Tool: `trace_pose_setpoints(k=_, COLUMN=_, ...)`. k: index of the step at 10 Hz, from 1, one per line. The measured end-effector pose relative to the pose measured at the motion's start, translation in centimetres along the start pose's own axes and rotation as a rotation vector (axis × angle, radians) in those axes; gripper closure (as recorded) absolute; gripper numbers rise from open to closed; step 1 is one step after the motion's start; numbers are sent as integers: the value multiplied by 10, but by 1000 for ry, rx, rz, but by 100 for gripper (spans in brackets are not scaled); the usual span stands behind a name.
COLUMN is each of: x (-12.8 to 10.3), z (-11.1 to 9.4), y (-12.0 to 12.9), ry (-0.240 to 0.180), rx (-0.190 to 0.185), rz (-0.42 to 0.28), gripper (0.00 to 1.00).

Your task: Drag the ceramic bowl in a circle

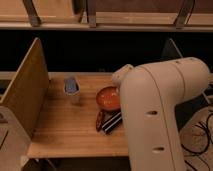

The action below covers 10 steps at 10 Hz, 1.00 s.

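Observation:
The ceramic bowl (108, 97), shallow, glossy and orange-red, sits on the wooden table (65, 127) right of the middle, partly covered by my white arm (155, 115). My gripper is hidden behind the arm's near end, close to the bowl's right rim. I cannot see whether it touches the bowl.
A small pale cup with a blue top (71, 88) stands left of the bowl. A dark striped flat object (110, 121) lies just in front of the bowl. A tall wooden panel (25, 95) walls the table's left side. Dark shelving runs behind.

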Motion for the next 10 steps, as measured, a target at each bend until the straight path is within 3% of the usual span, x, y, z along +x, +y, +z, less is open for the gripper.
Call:
trace_pose_setpoints(k=2, x=-20, z=3, y=24, ry=-38, rx=-7, rz=-11, gripper=100)
trace_pose_setpoints(k=4, x=-26, z=0, y=61, ry=-58, rx=-51, rz=-51, gripper=100)
trace_pose_setpoints(k=7, x=-1, z=-14, y=110, ry=-47, rx=-146, rz=-140, gripper=100)
trace_pose_setpoints(k=8, x=13, z=-19, y=116, ry=-38, rx=-169, rz=-170, gripper=100)
trace_pose_setpoints(k=10, x=38, z=-25, y=109, ry=-19, rx=-177, rz=-216, gripper=100)
